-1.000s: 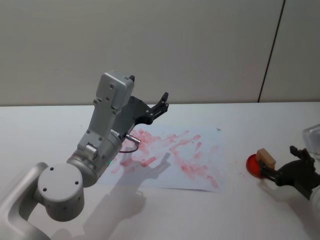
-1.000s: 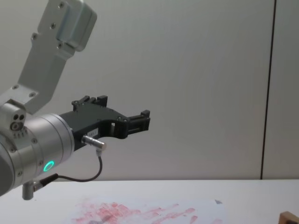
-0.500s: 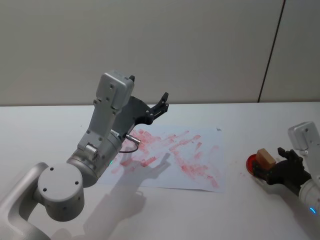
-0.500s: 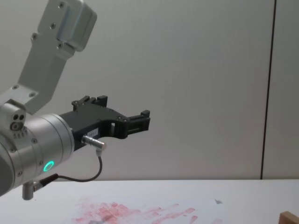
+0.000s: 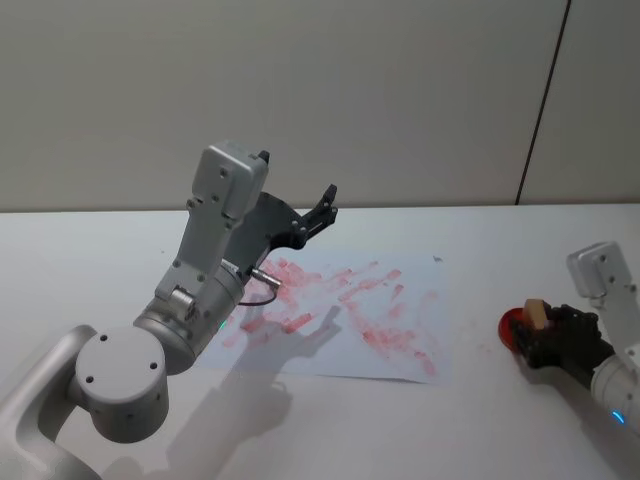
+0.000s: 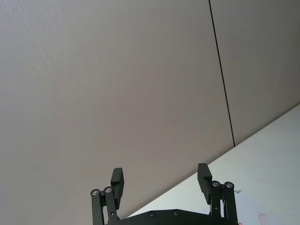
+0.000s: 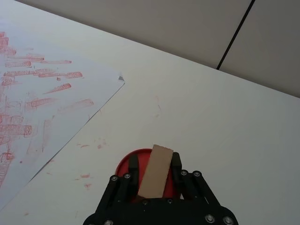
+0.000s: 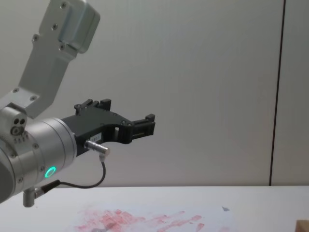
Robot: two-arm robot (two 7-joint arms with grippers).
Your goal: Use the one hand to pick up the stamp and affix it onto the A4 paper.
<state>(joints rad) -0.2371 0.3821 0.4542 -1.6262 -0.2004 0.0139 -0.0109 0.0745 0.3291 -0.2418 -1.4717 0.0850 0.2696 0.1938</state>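
Since the right gripper (image 7: 154, 160) grips the stamp (image 7: 155, 172) in its jaws on the red pad (image 7: 123, 167) right of the paper (image 7: 42, 108), best lift straight up, then press flat on a bare patch, clear of the left gripper (image 5: 300, 214) hovering open-jawed beyond.

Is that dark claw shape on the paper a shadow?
Head view: yes, the raised left gripper and its arm throw that shadow across the A4 paper and table. Chest view: a green ring glows on that arm. Right wrist view: even light, no glare around the right gripper gripping the stamp.
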